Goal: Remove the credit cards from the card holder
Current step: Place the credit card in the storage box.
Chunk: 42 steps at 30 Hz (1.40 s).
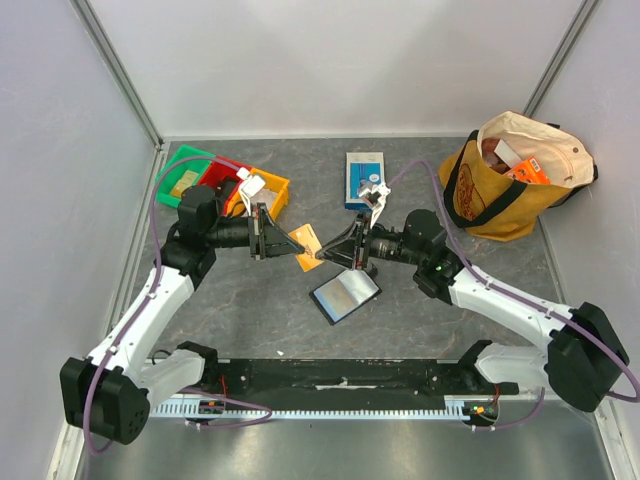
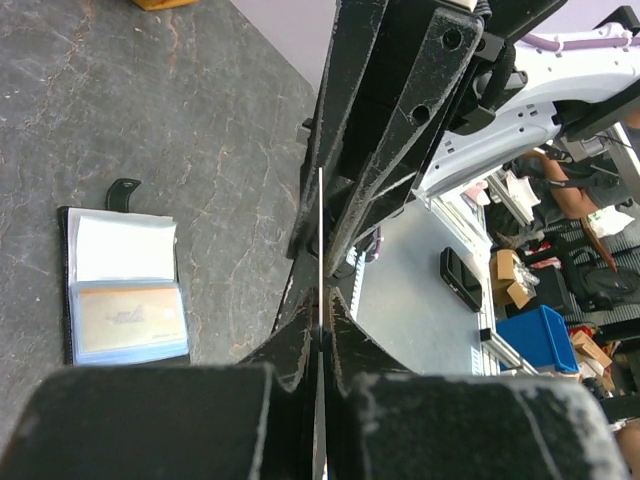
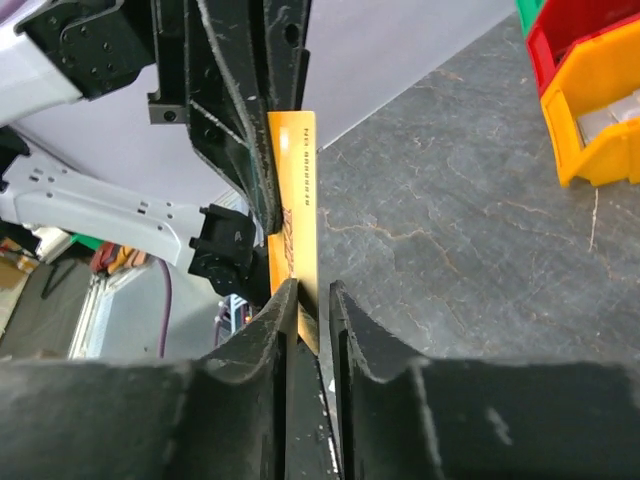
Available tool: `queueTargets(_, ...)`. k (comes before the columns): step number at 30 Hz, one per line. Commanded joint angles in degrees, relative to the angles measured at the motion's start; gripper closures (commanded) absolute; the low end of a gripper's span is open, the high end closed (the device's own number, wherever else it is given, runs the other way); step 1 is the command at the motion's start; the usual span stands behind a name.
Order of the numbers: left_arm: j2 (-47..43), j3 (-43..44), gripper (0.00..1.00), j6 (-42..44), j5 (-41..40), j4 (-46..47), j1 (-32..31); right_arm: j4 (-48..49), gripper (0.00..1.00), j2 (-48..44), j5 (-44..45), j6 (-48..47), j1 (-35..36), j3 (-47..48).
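The left pincer [image 1: 299, 250] is clamping an orange credit card [image 3: 295, 190] above the grey bench [image 1: 250, 310]; the right pincer [image 1: 323, 256] is straddling its other end, jaws narrow (grip unclear). The card holder [image 1: 345, 293] is lying open nearby.

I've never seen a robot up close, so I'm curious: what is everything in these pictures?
orange card: one, orange, mid-air at centre
second card: one, pale, in a holder pocket
card holder: one, black, bluish pockets, open on table, centre
box: one, blue-white, back centre
bins: three, green, red, yellow, back left
bag: one, yellow, black handles, back right
table: one, grey, underneath everything
left gripper: one, black, shut on orange card
right gripper: one, black, jaws either side of the card, not clamped
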Motion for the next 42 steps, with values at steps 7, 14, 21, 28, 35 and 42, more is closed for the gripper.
queueTargets(7,-3.95,-2.32,0.62,-5.44,-6.06,8.99,-0.29,13.28,1.00,0.05,-0.31,7.90,-0.06,-0.53)
queueTargets(14,-7.74,-11.02,0.50,-17.05,-10.63,24.12,-0.91,17.33,1.00,0.84,0.75,12.04,-0.06,-1.15)
queueTargets(21,-8.27,-12.61,0.74,-18.90,-11.51,27.91,-1.17,20.85,1.00,2.07,1.10,14.94,-0.06,-2.21)
queueTargets(28,-8.44,-13.23,0.98,-17.86,-14.49,26.52,-1.00,12.44,0.75,0.93,4.78,10.91,-0.67,-1.51)
queueTargets(35,-7.21,-8.31,0.98,-9.06,-19.69,11.66,4.87,-6.54,0.25,-4.86,12.08,-0.87,-1.81,1.13)
queueTargets(42,-0.46,-6.90,0.98,-11.96,-22.58,8.41,23.41,-14.73,0.02,-10.23,19.37,-7.64,-1.82,-1.15)
